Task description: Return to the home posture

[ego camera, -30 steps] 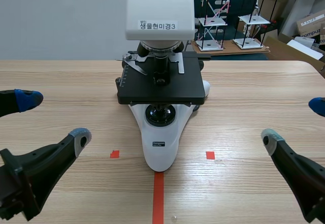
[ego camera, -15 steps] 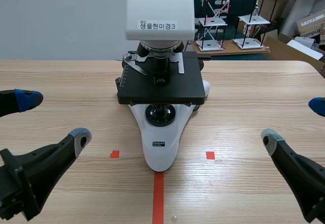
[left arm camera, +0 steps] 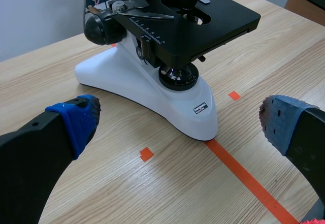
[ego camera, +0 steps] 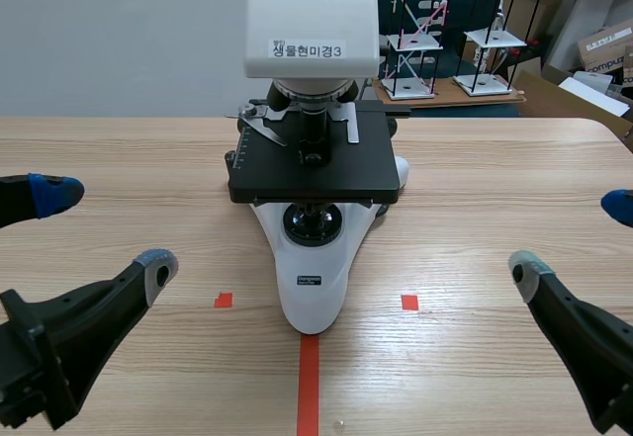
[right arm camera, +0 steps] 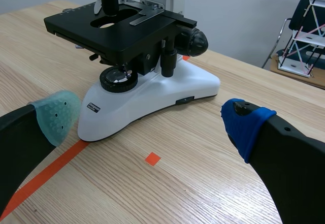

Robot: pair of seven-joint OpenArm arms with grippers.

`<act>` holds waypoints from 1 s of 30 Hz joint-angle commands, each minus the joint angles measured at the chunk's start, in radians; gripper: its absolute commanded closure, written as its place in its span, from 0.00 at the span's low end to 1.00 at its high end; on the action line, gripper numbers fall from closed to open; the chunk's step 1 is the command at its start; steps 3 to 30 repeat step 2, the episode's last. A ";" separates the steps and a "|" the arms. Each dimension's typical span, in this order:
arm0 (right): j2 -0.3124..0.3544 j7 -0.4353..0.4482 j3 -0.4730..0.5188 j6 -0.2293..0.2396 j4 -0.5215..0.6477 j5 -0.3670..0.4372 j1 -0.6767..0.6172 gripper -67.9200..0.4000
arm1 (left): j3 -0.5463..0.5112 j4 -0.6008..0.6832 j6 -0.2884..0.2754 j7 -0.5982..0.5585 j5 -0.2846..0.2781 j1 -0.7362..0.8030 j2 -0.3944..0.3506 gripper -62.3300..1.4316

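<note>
A microscope point(ego camera: 315, 174) stands on the table point(ego camera: 475, 179) between the left gripper point(ego camera: 104, 230) and right gripper point(ego camera: 572, 236), both spread wide, touching neither.

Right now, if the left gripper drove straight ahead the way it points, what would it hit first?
Probably the microscope, at its white base: it sits dead ahead of the left gripper, between its open fingers. Depth is unclear, so treat that as likely.

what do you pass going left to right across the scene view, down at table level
left end effector → left tape square → microscope → right tape square → right end effector. Both end effectors are open and hold nothing.
</note>
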 commanded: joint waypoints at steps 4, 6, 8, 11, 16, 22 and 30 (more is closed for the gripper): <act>0.011 0.015 0.001 -0.002 0.021 0.014 0.010 0.10 | -0.005 0.005 -0.003 -0.013 -0.010 -0.001 0.005 0.00; 0.011 0.015 0.001 -0.002 0.021 0.014 0.010 0.10 | -0.005 0.005 -0.003 -0.013 -0.010 -0.001 0.005 0.00; 0.011 0.015 0.001 -0.002 0.021 0.014 0.010 0.10 | -0.005 0.005 -0.003 -0.013 -0.010 -0.001 0.005 0.00; 0.011 0.015 0.001 -0.002 0.021 0.014 0.010 0.10 | -0.005 0.005 -0.003 -0.013 -0.010 -0.001 0.005 0.00; 0.011 0.015 0.001 -0.002 0.021 0.014 0.010 0.10 | -0.005 0.005 -0.003 -0.013 -0.010 -0.001 0.005 0.00; 0.011 0.015 0.001 -0.002 0.021 0.014 0.010 0.10 | -0.005 0.005 -0.003 -0.013 -0.010 -0.001 0.005 0.00; 0.011 0.015 0.001 -0.002 0.021 0.014 0.010 0.10 | -0.005 0.005 -0.003 -0.013 -0.010 -0.001 0.005 0.00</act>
